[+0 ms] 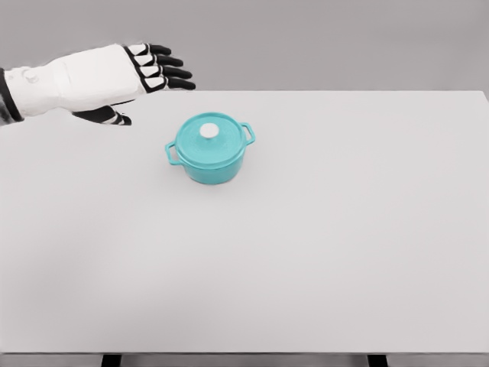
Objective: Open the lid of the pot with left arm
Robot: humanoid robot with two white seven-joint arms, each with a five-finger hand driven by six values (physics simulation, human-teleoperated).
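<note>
Centrally, a little toward the far left of the table (pixel 321 252), sits the pot (pixel 212 157): small, round and squat, in smooth teal with a soft enamel-like sheen. Its lid (pixel 210 139) is on, a shallow dome of the same teal fitting flush on the rim, topped by a flat, round white knob (pixel 208 132). Two small loop handles stick out from the body, one at the left toward the near side, one at the right toward the far side. The table is a plain, matte, pale grey slab with straight edges. Up at the far left, the left hand (pixel 145 76) hovers above the table, well apart from the pot and touching nothing. Its fingers (pixel 172 73) are black with white segmented plates, stretched out nearly straight and lightly spread, pointing right; the thumb hangs below the palm. The white, boxy forearm enters from the left edge, roughly level.
</note>
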